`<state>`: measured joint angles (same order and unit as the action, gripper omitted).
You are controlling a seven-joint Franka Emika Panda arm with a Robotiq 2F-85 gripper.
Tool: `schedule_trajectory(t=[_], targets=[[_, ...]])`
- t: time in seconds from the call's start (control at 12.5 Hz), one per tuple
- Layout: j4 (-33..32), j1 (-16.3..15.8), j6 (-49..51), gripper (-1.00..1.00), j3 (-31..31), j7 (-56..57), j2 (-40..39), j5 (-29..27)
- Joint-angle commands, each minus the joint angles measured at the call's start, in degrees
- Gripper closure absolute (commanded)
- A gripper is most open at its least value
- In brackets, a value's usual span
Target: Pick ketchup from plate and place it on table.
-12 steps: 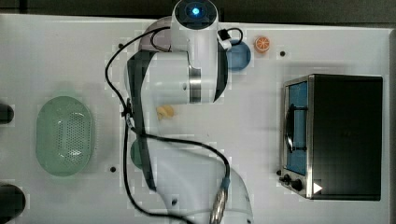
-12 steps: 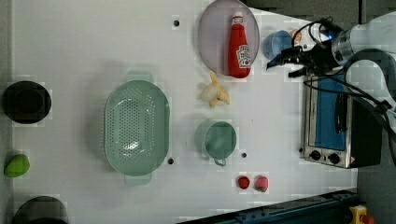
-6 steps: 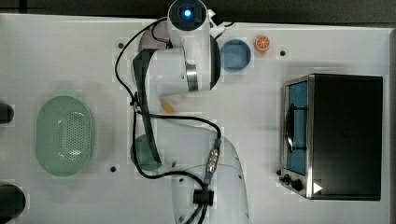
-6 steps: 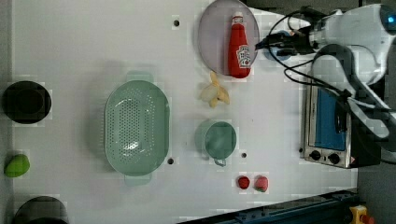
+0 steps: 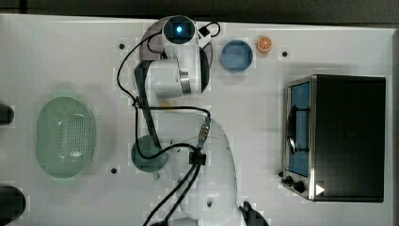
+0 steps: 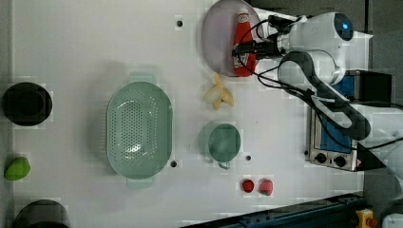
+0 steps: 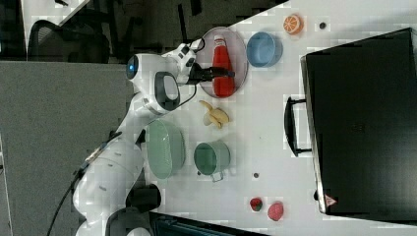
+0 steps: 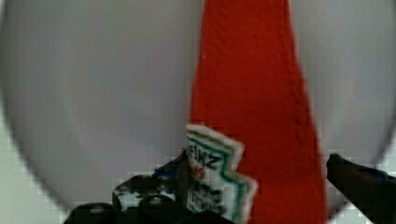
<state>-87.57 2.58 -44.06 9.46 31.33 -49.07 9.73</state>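
So the small red squeeze bottle of ketchup with its white cap is lying flat on the big round lilac-grey plate, and the plate sits near the far edge of the broad white table, just beside a smaller blue round bowl. The arm's pincer is down at the bottle's label, with its dark fingers closed, one against each side of the red body, which the wrist view makes pretty clear: a finger sits against one flank and the other side of the pincer sits by the label. The bottle is gripped now. Straddling the bottle across its width looks sensible, since it's lying down and that's the narrow way to squeeze it. Judging from this, the next thing is lifting the bottle off the plate, then setting it on bare table. Plenty of free white surface is nearby, though a peeled banana lies just off the plate and a green cup further along, so those spots are worth avoiding. A squeeze bottle is soft, so it may give a bit.
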Motion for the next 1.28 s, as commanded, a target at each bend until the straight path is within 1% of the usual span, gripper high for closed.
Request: schedule_trajectory(t=[0.08, 0.4, 0.48, 0.72, 1.04, 1.28], targets=[[2.56, -0.44, -1.04, -1.0, -0.35, 2.28, 0.1, 0.99], [3.35, -0.49, -2.48, -1.0, -0.43, 2.19, -1.66, 0.99], [3.36, -0.5, -2.62, -0.92, -0.41, 2.2, -1.77, 0.99], [3.66, -0.49, -2.99, -0.19, -0.43, 2.15, -1.74, 0.99], [4.16, -0.51, -2.96, -0.18, -0.17, 2.03, -1.56, 0.89], [5.63, -0.26, -2.61, -0.18, -0.15, 2.02, 1.02, 0.0]])
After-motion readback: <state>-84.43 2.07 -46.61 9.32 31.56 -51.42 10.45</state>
